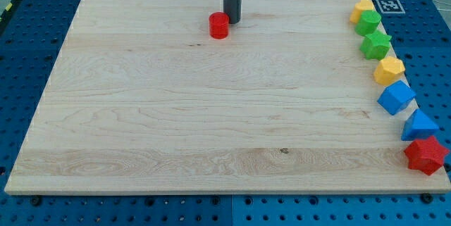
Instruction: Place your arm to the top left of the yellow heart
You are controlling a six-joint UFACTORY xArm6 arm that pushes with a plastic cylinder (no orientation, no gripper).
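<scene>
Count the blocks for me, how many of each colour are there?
Red: 2, the red cylinder beside my tip and the red star.
Yellow: 2, and.
Green: 2, and.
Blue: 2, and.
Total: 8 blocks.

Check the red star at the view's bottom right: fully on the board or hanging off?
Hanging off. The red star straddles the wooden board's right edge, with its right part over the blue pegboard.
</scene>
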